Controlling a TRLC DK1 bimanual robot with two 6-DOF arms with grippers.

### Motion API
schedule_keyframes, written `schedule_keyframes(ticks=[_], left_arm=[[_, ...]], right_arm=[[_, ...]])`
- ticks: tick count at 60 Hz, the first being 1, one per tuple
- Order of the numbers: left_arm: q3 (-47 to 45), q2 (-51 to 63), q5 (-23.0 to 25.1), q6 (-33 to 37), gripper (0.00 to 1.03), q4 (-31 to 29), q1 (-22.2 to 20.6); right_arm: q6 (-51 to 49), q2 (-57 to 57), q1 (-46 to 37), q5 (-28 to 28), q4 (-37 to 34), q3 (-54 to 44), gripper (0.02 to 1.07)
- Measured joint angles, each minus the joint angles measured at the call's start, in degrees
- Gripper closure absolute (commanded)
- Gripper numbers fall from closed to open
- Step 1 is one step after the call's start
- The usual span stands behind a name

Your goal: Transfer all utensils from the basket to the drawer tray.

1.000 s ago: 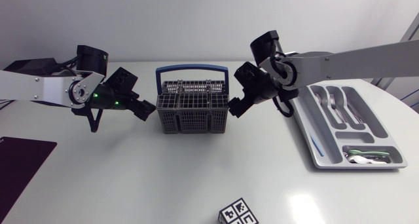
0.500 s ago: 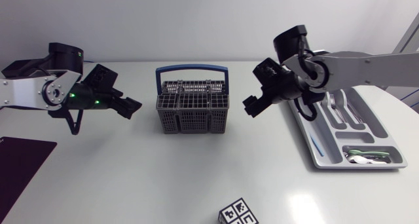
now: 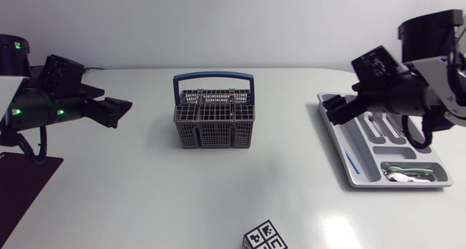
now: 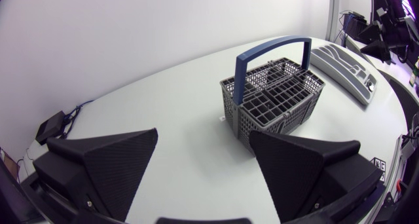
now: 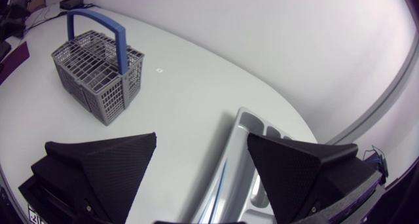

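Observation:
The grey basket (image 3: 214, 118) with a blue handle stands mid-table; no utensil shows above its rim. Both wrist views show it too, the basket (image 4: 275, 96) far ahead of the left fingers and the basket (image 5: 98, 67) far ahead of the right ones. The grey drawer tray (image 3: 331, 129) lies at the right with forks (image 3: 375, 114) and spoons (image 3: 404, 176) in its compartments. My left gripper (image 3: 113, 112) hangs open and empty well left of the basket. My right gripper (image 3: 336, 109) is open and empty over the tray's near-left corner. Its own view shows the tray (image 5: 239, 152) just beyond the open right gripper (image 5: 201, 137).
A cube with black-and-white markers (image 3: 264, 236) sits at the front edge. A dark mat (image 3: 22, 180) lies at the front left. A thin blue stick (image 3: 352, 161) rests in the tray's left slot. A small black box (image 4: 52, 126) with a cable sits beside the left gripper (image 4: 203, 135).
Both arms have drawn back from the basket's sides, the left arm leftward and the right arm rightward to the tray. The right fingers have spread a little wider.

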Motion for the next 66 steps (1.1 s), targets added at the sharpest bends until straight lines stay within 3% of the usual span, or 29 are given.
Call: schedule_keyframes(ticks=[13,31,46,66], left_arm=[[-5.5,-8.5,0.0,0.0,0.05,2.5,1.2],[-14.8,-19.8,0.0,-1.2,0.05,6.6,1.3],[-21.4,-28.9,-0.9,-5.9,0.05,9.9,6.0],[-27.6,-38.2,-3.5,-8.1,0.05,10.6,6.1]], right_arm=[[0.0,-11.9,-6.9,-0.2,7.2,-8.5,0.07],[0.0,-27.3,-11.1,-0.3,10.2,-18.6,0.07],[-0.2,-36.7,-12.9,-0.3,11.3,-26.4,0.07],[3.4,-46.9,-12.5,-0.4,12.3,-33.7,0.07]])
